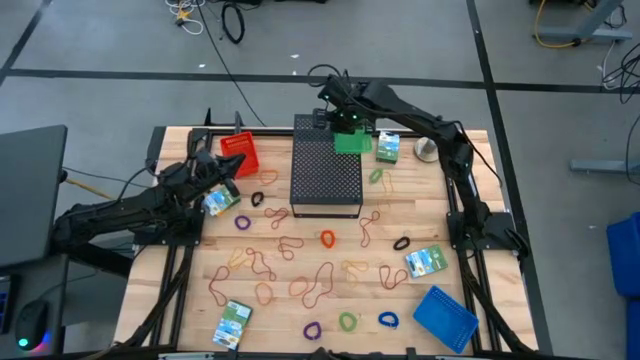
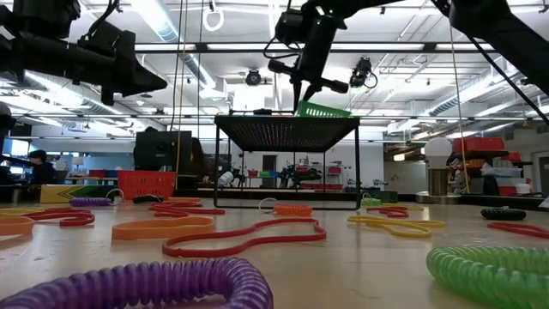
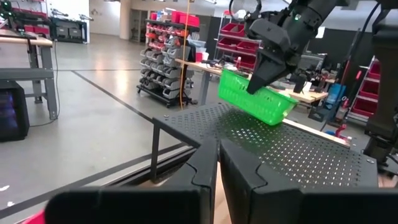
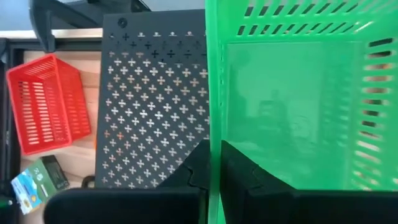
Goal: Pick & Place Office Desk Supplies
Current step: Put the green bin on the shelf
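The right hand (image 1: 346,122) is clamped on the rim of a tilted green basket (image 1: 352,140), holding it over the far right corner of the black perforated box (image 1: 326,172). The left hand (image 1: 226,172), fingers together, hangs at the bench's (image 1: 300,300) far left beside a green-white box (image 1: 221,200) and the red basket (image 1: 240,152). Rubber bands (image 1: 262,268) lie scattered over the near bench.

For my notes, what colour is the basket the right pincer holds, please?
Green; left wrist view.

wooden table (image 1: 470,215) with scattered rubber bands (image 1: 325,280), boxes (image 1: 426,262), baskets (image 1: 240,153)
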`<state>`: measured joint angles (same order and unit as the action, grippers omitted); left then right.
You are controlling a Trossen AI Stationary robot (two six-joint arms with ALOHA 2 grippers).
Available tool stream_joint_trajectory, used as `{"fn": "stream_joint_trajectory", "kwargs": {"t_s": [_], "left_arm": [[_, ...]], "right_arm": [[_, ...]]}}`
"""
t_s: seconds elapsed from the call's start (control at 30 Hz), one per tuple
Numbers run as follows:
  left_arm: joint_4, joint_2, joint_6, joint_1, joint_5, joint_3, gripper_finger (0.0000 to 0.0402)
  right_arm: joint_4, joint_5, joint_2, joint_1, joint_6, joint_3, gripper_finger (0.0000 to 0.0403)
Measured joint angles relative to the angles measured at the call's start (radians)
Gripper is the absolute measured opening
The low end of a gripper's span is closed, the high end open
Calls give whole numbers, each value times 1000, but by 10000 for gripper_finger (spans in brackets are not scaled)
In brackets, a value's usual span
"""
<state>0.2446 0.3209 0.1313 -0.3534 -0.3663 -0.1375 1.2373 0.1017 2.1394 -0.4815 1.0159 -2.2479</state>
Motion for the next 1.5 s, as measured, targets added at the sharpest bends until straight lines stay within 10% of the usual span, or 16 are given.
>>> {"fn": "stream_joint_trajectory", "kwargs": {"t_s": [0.57, 1.0, 1.5], "left_arm": [[-4, 7, 26, 0, 0, 0, 26], [25, 11, 147, 0, -54, 0, 26], [20, 86, 139, 0, -119, 0, 26]], "right_arm": [[-20, -25, -79, -31, -212, 4, 166], [121, -29, -151, -182, -530, 43, 27], [-279, -81, -388, -190, -480, 563, 160]]}}
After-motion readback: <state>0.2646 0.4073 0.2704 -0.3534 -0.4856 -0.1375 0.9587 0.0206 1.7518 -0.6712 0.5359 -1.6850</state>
